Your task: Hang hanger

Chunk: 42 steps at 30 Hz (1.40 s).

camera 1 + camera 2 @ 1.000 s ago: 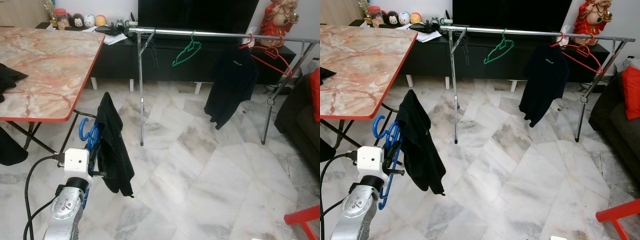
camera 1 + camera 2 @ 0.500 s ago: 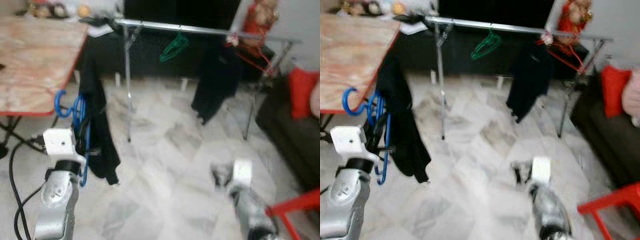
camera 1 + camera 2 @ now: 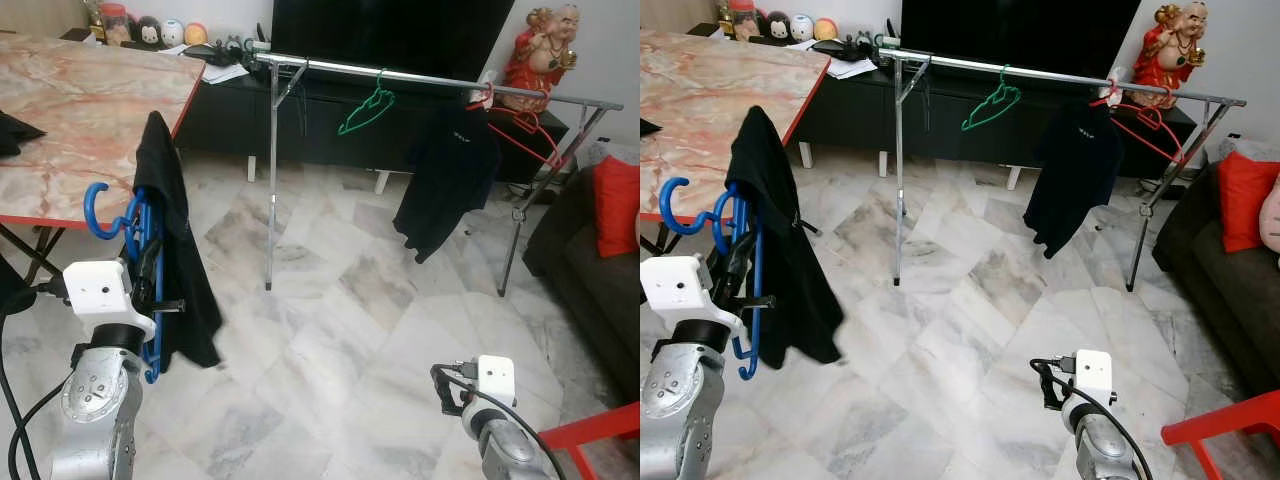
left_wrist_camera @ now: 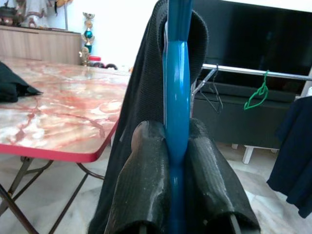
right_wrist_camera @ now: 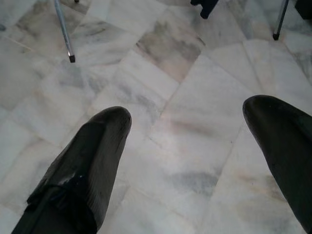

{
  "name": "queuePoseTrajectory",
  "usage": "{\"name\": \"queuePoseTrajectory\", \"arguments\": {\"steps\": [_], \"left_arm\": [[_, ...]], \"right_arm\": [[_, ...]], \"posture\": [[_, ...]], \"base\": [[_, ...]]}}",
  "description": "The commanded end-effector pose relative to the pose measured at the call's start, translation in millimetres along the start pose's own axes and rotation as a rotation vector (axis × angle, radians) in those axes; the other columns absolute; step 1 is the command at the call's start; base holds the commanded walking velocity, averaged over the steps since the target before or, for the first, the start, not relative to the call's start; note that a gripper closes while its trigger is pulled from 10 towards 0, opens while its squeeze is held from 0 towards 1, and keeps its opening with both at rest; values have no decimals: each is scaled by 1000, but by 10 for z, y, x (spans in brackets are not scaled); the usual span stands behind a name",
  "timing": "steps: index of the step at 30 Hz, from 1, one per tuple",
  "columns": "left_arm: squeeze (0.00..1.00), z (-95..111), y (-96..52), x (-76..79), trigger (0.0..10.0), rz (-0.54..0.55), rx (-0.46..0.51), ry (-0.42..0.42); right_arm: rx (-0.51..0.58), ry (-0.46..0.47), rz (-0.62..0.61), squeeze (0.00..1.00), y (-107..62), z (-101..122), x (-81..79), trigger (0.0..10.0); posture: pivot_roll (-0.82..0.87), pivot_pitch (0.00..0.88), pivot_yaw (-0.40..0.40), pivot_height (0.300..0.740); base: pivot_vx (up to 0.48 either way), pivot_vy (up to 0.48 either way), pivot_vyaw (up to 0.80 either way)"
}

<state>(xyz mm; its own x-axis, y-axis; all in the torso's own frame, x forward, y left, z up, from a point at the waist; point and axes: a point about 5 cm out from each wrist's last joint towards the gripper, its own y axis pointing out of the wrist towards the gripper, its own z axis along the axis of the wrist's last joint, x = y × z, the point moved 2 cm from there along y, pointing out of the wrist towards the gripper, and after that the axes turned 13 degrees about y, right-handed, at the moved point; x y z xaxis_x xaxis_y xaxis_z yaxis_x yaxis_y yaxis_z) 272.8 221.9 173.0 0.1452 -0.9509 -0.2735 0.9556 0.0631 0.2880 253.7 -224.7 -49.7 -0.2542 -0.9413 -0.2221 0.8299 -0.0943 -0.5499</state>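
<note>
Glossy blue hanger [image 4: 176, 97], draped in black cloth [image 3: 172, 240], sits pinched in left tool [image 4: 177, 146]; right tool [image 5: 187, 146] seemingly spread.

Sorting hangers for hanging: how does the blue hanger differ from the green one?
The blue hanger carries a black garment and sits clamped in the left gripper; the green hanger is bare and hangs on the rail. Both are hook-topped.

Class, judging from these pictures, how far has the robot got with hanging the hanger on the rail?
Done: the left gripper is shut on the blue hanger, with the black garment draped on it. In hand: carrying it; the metal rail stands well ahead across the floor. Left: reaching the rail and hooking the hanger on. The right gripper is open, over floor tiles.
</note>
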Motion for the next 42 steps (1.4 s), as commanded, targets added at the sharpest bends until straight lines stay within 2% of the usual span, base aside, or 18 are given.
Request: {"name": "queuePoseTrajectory", "arguments": {"steps": [1, 3, 5, 11, 17, 19, 21, 25, 26, 31, 38, 39, 40, 41, 42], "left_arm": [[0, 184, 40, 40, 10000, -43, 71, 5], [0, 196, 43, 67, 10000, -75, 73, 20], [0, 193, 43, 140, 10000, -154, 67, 49], [0, 188, 71, 176, 10000, -207, 61, 67], [0, 190, 109, 177, 10000, -216, 56, 61], [0, 188, 114, 182, 10000, -216, 56, 59], [0, 189, 116, 223, 10000, -220, 57, 48], [0, 185, 103, 254, 10000, -229, 55, 40], [0, 178, 87, 278, 10000, -236, 52, 34], [0, 164, 69, 305, 10000, -236, 46, 25], [0, 152, 22, 317, 10000, -237, 37, 17], [0, 151, 20, 318, 10000, -237, 36, 17], [0, 150, 20, 321, 10000, -238, 36, 17], [0, 150, 21, 326, 10000, -240, 36, 16], [0, 151, 21, 329, 10000, -241, 36, 16]], "right_arm": [[-49, 15, -50, 0, -47, -124, 100, 10000], [-67, 21, -64, 0, -64, -175, 117, 10000], [-105, 60, -103, 0, -109, -297, 158, 10000], [-118, 103, -118, 0, -134, -405, 87, 10000], [-114, 115, -103, 0, -150, -468, 5, 10000], [-107, 115, -101, 0, -147, -454, 9, 10000], [-45, 121, -90, 0, -87, -279, 13, 10000], [19, 129, -55, 0, -45, -124, -12, 10000], [71, 133, -22, 1000, -16, -3, -49, 10000], [143, 88, 12, 1000, 31, 181, -148, 10000], [177, 79, 34, 1000, 27, 205, -228, 10000], [181, 77, 35, 710, 25, 204, -237, 10000], [183, 75, 35, 710, 23, 202, -245, 10000], [186, 72, 35, 90, 21, 200, -253, 10000], [188, 69, 35, 90, 19, 198, -258, 10000]], "posture": [[89, 1, -162, 740], [97, 0, -155, 740], [116, 0, -135, 740], [141, 0, -90, 740], [146, 0, -62, 740], [145, 0, -62, 740], [140, 0, -60, 740], [130, 0, -60, 740], [121, 0, -64, 740], [119, 0, -80, 740], [117, 0, -81, 740], [116, 0, -80, 740], [116, 0, -80, 740], [114, 0, -79, 740], [114, 0, -79, 740]], "base": [[0, 0, 0], [0, 0, 0], [0, 0, 0], [0, 0, 0], [0, 0, 0], [0, 0, 0], [0, 0, 0], [0, 0, 0], [0, 0, 0], [0, 0, 0], [0, 0, 0], [0, 0, 0], [0, 0, 0], [0, 0, 0], [0, 0, 0]]}}
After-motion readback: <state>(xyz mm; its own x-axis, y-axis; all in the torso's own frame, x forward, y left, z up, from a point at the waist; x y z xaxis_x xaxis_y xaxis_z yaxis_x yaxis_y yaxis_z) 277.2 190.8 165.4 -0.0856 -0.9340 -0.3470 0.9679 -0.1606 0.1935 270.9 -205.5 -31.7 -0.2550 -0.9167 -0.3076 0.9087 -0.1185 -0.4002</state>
